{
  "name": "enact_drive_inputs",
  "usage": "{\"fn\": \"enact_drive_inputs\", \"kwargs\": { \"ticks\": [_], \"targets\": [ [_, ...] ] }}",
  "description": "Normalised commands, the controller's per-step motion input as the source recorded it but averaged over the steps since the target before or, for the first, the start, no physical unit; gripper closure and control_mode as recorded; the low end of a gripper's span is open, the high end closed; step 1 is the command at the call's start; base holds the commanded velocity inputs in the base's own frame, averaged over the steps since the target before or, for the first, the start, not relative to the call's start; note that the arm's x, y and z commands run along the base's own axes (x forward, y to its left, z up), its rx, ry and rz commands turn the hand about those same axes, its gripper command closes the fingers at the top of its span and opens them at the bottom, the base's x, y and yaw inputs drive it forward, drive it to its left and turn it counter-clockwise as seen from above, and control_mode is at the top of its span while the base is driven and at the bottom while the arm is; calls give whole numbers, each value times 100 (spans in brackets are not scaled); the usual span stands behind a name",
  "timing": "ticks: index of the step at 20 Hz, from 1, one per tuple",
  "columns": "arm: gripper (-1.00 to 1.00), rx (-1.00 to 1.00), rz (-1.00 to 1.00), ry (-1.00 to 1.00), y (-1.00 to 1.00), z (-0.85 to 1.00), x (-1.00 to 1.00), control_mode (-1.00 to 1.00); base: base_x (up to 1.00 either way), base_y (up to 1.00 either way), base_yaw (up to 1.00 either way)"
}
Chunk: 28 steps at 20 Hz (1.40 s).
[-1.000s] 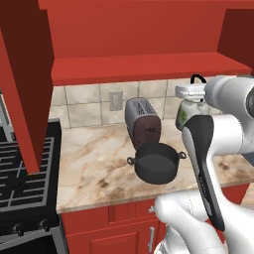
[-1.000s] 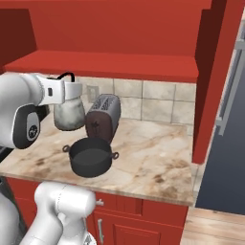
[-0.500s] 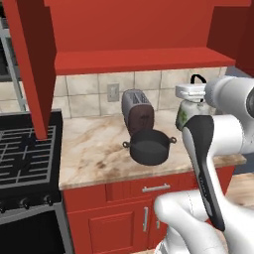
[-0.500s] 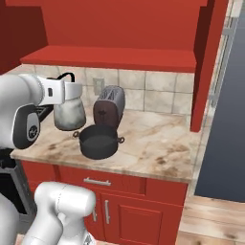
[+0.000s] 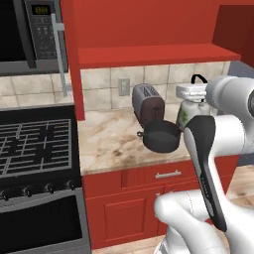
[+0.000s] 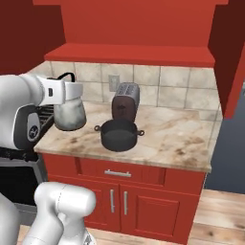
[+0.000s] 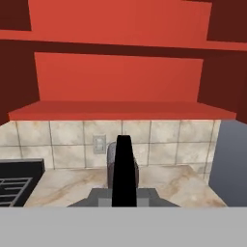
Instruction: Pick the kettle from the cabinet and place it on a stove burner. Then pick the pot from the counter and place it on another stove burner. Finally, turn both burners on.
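**Kettle held in the air beside the toaster**

The gripper (image 6: 72,92) is pinched on the black loop handle of the kettle (image 6: 69,113), which hangs clear of the counter (image 6: 162,139). In the right base view the kettle sits to the left of the toaster (image 6: 124,100), near the counter's left end; in the left base view the kettle (image 5: 191,111) shows to the right of the toaster (image 5: 147,103), partly hidden behind the white arm.

The pot (image 5: 161,135) rests on the counter just in front of the toaster, touching or nearly touching its lower front, and stands apart from the kettle.

The stove (image 5: 34,149) lies to the left of the toaster, past a stretch of bare counter, with its black grates and a row of front knobs. A microwave (image 5: 30,34) hangs above the stove.

The red cabinet (image 5: 149,30) with its shelf sits above the toaster. An outlet (image 5: 124,86) is on the tiled wall just left of the toaster.

In the hand view the black handle (image 7: 124,169) rises upright in the middle, in front of the toaster (image 7: 112,164).
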Motion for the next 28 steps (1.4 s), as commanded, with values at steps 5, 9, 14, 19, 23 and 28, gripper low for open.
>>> {"fn": "enact_drive_inputs", "kwargs": {
  "ticks": [5,9,14,19,23,28],
  "targets": [
    [100,0,0,0,0,0,0,100,-38,58,-16],
    [100,0,0,0,0,0,0,100,-58,42,-22],
    [100,0,0,0,0,0,0,100,-67,26,-30],
    [100,0,0,0,0,0,0,100,-58,35,-36],
    [100,0,0,0,0,0,0,100,-51,52,-38],
    [100,0,0,0,0,0,0,100,-50,65,-35]
  ]
}}
